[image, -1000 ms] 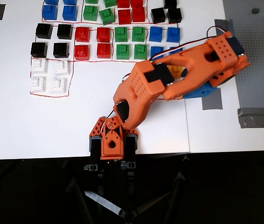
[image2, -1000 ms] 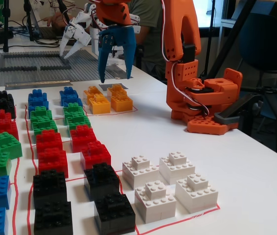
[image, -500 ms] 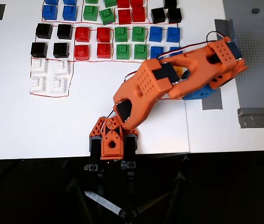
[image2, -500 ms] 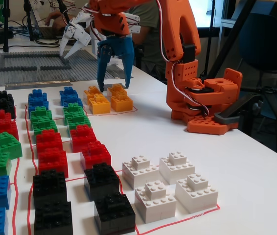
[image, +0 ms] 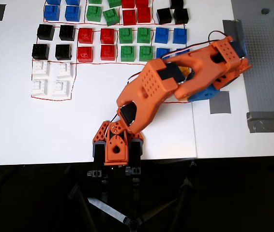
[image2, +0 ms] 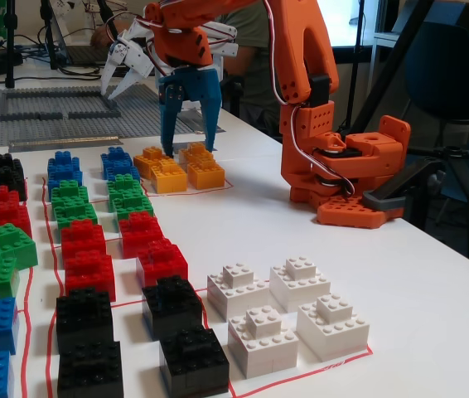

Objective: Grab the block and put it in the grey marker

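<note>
Nearest the fixed camera, I read the white bricks (image2: 288, 319) as four, with black bricks (image2: 135, 336) just left of them inside the red outline (image2: 301, 373). Beyond the whites come red bricks (image2: 110, 249), then green (image2: 69, 203) and blue (image2: 85, 166), all in rows on the table (image2: 433, 315).

Right of the blue, four yellow-orange blocks sit as a tight square. I mark one block (image2: 206, 172) at the near right of that group; another (image2: 168, 176) touches it on the left. Two more sit behind, partly covered.

Gripper (image2: 191, 133) hangs directly over the block group, blue fingers (image2: 169, 116) pointing down and spread apart, the rear right block between them. Left fingertip looks just at the rear left block; I cannot tell whether it touches. Arm base (image2: 350, 178) stands right of the blocks.

Overhead, the arm (image: 175, 82) covers the block group almost wholly; only a sliver of yellow (image: 189, 72) shows beside the blue gripper part (image: 202, 93). Grey marker (image: 220, 102) lies just right of that blue part, flat on the table, bare. Past the blocks in the fixed view, a studded grey baseplate (image2: 52, 108) runs along the far table edge.
</note>
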Tool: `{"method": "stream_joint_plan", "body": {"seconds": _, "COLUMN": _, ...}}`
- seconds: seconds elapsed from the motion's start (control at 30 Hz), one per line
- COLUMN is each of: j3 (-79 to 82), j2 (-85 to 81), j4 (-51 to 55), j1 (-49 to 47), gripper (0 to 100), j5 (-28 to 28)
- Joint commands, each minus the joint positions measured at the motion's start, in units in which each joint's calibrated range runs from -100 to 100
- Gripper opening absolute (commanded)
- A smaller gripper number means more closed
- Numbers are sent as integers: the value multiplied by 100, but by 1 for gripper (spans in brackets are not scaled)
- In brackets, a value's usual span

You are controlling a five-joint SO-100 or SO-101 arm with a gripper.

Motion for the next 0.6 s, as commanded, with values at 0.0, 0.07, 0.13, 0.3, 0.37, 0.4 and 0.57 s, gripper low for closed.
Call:
{"method": "stream_joint_plan", "body": {"seconds": 0.0, "j3": -111, "j2": -253, "j4": -66, "j1": -63, "gripper": 15, "j5": -59}}
{"method": "stream_joint_plan", "body": {"seconds": 0.07, "j3": -111, "j2": -244, "j4": -74, "j1": -47, "gripper": 11, "j5": -63}}
{"method": "stream_joint_plan", "body": {"seconds": 0.13, "j3": -111, "j2": -227, "j4": -90, "j1": -47, "gripper": 4, "j5": -49}}
{"method": "stream_joint_plan", "body": {"seconds": 0.3, "j3": -120, "j2": -218, "j4": -172, "j1": -47, "gripper": 0, "j5": -63}}
{"method": "stream_joint_plan", "body": {"seconds": 0.37, "j3": -202, "j2": -218, "j4": -74, "j1": -47, "gripper": 0, "j5": -49}}
{"method": "stream_joint_plan", "body": {"seconds": 0.4, "j3": -302, "j2": -218, "j4": 73, "j1": -55, "gripper": 0, "j5": -39}}
{"method": "stream_joint_plan", "body": {"seconds": 0.57, "j3": -973, "j2": -442, "j4": 1028, "j1": -155, "gripper": 0, "j5": -15}}
